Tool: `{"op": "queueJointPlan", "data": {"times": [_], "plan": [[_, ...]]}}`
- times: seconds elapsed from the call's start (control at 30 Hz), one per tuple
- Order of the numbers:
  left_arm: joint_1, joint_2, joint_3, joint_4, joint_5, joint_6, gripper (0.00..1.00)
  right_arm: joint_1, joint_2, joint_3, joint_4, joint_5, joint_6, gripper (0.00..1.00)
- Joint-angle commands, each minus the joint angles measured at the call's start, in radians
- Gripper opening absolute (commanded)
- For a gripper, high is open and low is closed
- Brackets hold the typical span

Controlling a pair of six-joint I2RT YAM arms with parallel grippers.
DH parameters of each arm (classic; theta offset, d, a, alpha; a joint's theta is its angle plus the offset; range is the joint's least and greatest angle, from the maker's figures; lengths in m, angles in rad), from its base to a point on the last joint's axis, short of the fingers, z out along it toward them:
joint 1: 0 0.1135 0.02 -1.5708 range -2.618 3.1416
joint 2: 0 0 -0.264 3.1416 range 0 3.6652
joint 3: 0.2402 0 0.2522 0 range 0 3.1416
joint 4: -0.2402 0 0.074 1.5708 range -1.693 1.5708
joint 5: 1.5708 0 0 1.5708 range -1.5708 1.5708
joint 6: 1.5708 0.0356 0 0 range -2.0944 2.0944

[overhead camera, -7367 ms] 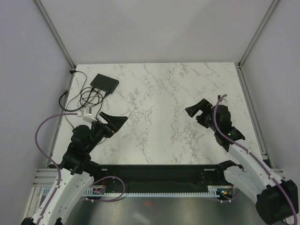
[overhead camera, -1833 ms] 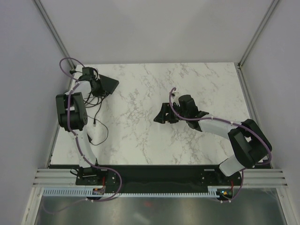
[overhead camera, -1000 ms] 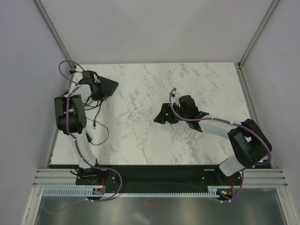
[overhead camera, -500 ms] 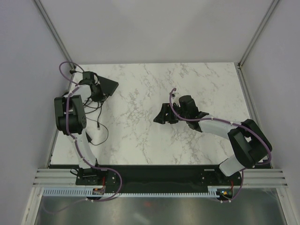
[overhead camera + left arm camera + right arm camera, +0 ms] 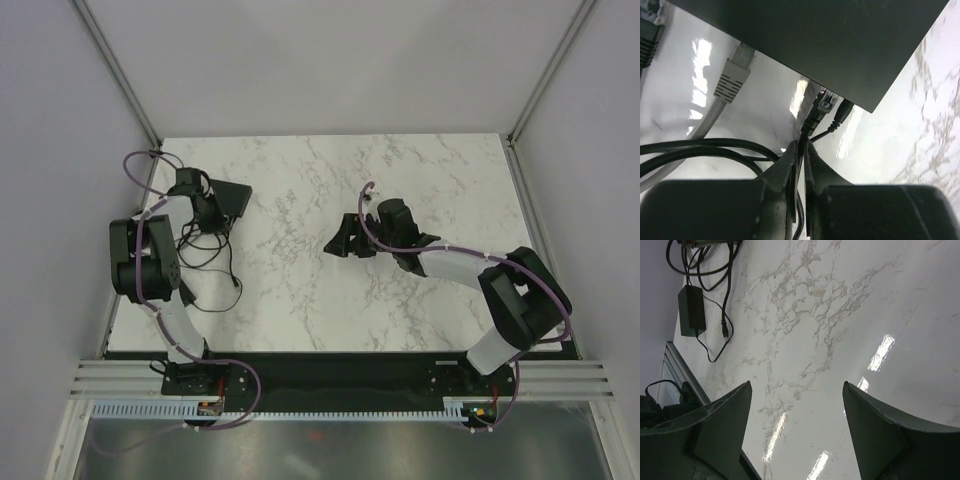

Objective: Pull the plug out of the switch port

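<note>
A white table top (image 5: 400, 180) with grey marble veining fills the middle of the top view, shut in by a plain pale grey back wall (image 5: 330, 60), a left wall (image 5: 50, 200) and a right wall (image 5: 600, 200), with a slanted aluminium post (image 5: 115, 70) at the far left corner and another at the far right. Along the near edge runs a black strip (image 5: 340, 370) between aluminium rails (image 5: 110, 375), then a white slotted cable duct (image 5: 340, 410) and a dull grey metal surface (image 5: 330, 450). The light is even, and the glossy marble throws back bright elongated glare patches (image 5: 884, 352) in both wrist views.
</note>
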Motion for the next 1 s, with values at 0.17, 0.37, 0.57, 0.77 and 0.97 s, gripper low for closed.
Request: {"op": "queueJointPlan", "data": {"times": [0.17,0.37,0.57,0.77,0.97], "plan": [[-0.092,-0.182,-0.216,-0.120,0.051,-0.153,0.02,0.023,0.088,0.137,0.081,0.047,0.003,0.81],[-0.120,-0.343,-0.338,-0.111,0.059,-0.203,0.02,0.071,0.208,0.280,0.110,0.058,-0.021,0.81],[-0.120,-0.493,-0.333,-0.131,0.023,-0.205,0.53,0.112,0.393,0.505,0.128,0.041,-0.036,0.81],[-0.117,-0.556,-0.237,-0.148,0.039,-0.203,0.59,0.135,0.577,0.760,0.168,-0.051,-0.062,0.76],[-0.030,-0.575,-0.228,-0.148,0.039,-0.203,0.59,0.155,0.759,0.918,0.286,-0.239,-0.070,0.63]]}}
